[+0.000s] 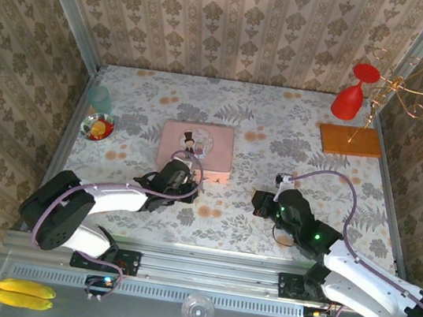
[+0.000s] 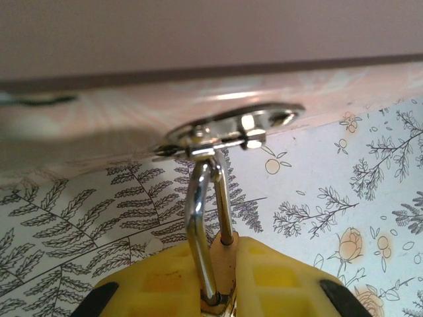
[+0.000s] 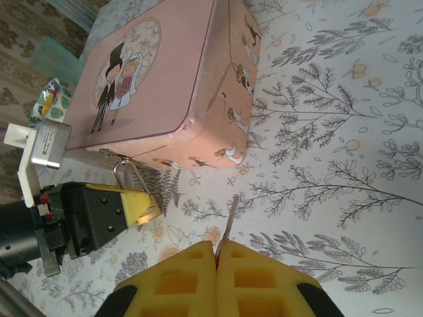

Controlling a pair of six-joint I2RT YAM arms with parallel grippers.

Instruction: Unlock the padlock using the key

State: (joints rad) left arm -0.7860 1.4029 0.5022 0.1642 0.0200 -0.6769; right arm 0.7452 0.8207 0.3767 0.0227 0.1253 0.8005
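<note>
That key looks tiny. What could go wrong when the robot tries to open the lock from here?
The key is pinched by the right gripper, a slim blade sticking out; pushing could twist or slip it. The padlock sits mostly buried in the left gripper, so its keyhole may be hard to reach. Its shackle hooks through the hasp of the pink tin, so a tug might drag the tin.

No writing, number or brand mark is legible. The pink rectangular tin [image 3: 165,72], upper left in the right wrist view, bears a drawn couple.
</note>
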